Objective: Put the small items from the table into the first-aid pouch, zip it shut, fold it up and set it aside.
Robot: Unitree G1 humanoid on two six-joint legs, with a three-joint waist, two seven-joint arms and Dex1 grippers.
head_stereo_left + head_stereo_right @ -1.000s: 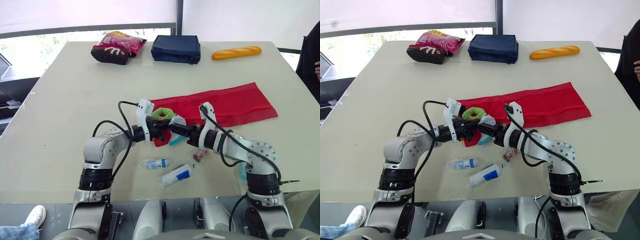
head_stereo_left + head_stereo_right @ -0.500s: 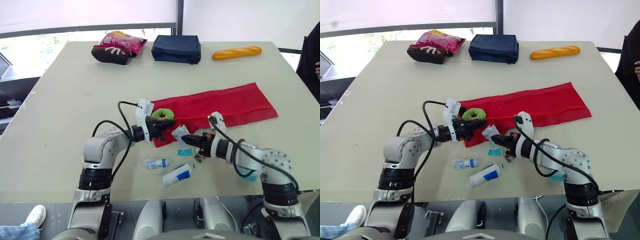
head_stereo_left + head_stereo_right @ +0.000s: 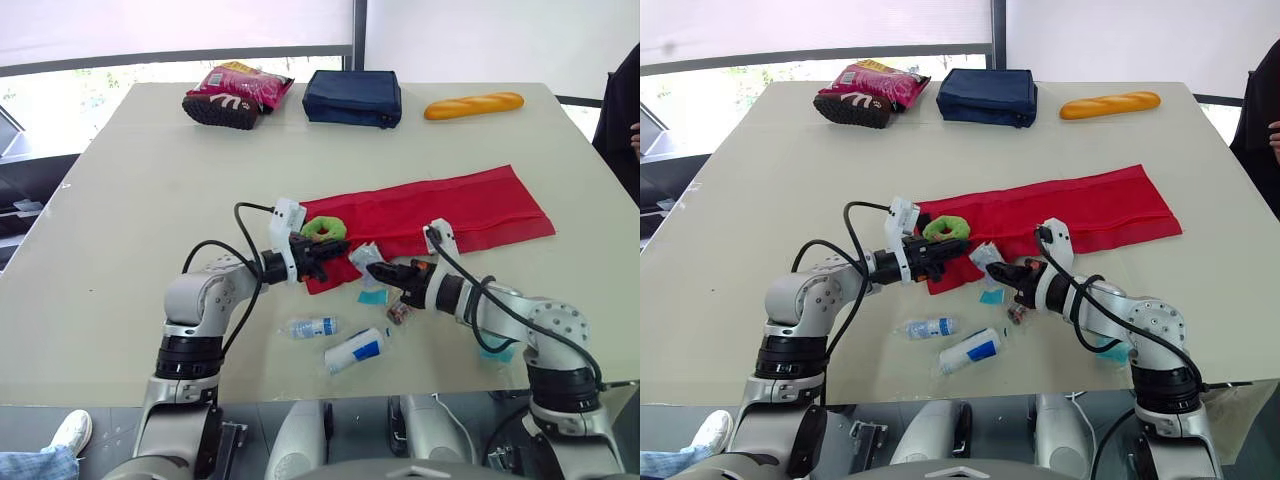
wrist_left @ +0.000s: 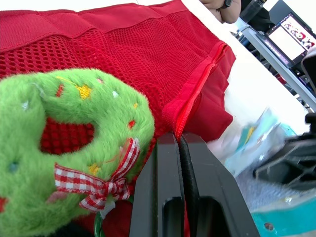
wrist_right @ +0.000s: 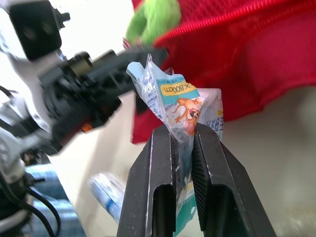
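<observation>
Pouch: the red pouch [image 3: 430,215] lies unfolded and flat across the middle of the worktop [image 3: 130,200], with its near-left corner at the two tools.
Left tool: the left tool [image 4: 180,140] is closed on the pouch's piped edge at that corner, just beside a green plush ring [image 3: 325,228] that rests on the mesh.
Packet: a crinkled clear packet [image 5: 182,106] with blue print is held up off the worktop, close to the pinched corner.
Right tool: the right tool [image 5: 182,133] is clamped on the packet's lower part, and the top stands free above the fingers.
Risk, mouth: the pinch looks narrow, so the opening may gape too little and the packet could crumple against the edge instead of sliding in.
Risk, grip: the film is slick and may twist or slip if it is pushed against fabric.
Risk, ring: the plush ring sits near the entry and could be knocked or block the way.
Materials: the pouch is soft woven cloth with an open mesh panel and a corded seam, so it is limp and likely to drag.
Loose items: a small clear bottle [image 3: 312,327], a white-and-blue tube [image 3: 357,350] and a teal sachet [image 3: 372,296] wait on the worktop nearer the robot.
</observation>
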